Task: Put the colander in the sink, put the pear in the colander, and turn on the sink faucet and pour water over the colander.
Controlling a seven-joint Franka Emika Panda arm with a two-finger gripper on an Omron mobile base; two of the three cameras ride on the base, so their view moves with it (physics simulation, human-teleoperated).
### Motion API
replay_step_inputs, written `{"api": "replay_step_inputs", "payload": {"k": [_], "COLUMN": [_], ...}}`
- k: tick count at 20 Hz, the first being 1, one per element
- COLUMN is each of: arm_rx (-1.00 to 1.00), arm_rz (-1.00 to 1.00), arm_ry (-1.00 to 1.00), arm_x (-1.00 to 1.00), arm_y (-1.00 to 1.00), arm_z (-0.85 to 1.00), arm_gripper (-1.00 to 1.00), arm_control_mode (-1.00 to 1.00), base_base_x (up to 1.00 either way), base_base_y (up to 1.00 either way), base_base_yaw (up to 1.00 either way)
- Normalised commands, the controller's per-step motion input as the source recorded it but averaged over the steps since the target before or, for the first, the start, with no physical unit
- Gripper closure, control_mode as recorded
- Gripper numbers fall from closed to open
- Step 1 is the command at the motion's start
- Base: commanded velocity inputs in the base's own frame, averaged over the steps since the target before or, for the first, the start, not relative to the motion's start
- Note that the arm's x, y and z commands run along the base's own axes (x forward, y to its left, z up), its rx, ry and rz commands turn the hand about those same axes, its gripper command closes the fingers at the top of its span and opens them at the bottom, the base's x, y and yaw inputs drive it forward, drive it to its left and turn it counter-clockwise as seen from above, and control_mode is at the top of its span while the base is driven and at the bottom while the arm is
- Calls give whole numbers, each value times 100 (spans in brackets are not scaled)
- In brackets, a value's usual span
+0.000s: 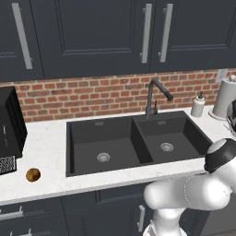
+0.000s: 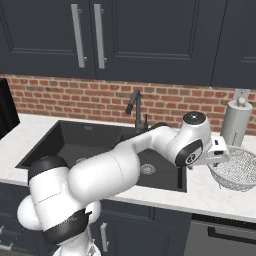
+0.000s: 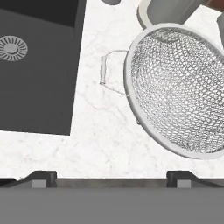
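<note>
The silvery mesh colander (image 3: 179, 87) sits upright on the bench right of the dark sink (image 1: 133, 138), the golden-brown pear (image 1: 32, 174) lying far left.

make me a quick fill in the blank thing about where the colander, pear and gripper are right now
1. The colander sits on the counter to the ____ of the sink.
2. The pear lies on the counter to the ____ of the sink.
3. The gripper hovers above the counter with its jaws ____.
4. Both sink basins hold ____ objects.

Missing words: right; left; open; no
</note>
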Motion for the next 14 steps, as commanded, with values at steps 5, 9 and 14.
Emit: {"api": "replay_step_inputs", "payload": {"k": [5, 9, 14], "arm_rx": [0, 0, 0], "arm_rz": [5, 2, 2], "arm_ry": [0, 1, 0], "arm_x": [25, 31, 32], "arm_y": [-10, -10, -12], "arm_z": [-13, -23, -29], "arm_gripper": [-100, -100, -100], "arm_control_mode": [-100, -100, -100], "base_base_x": [0, 0, 0], "base_base_y": [0, 0, 0], "base_base_yaw": [0, 0, 0]}}
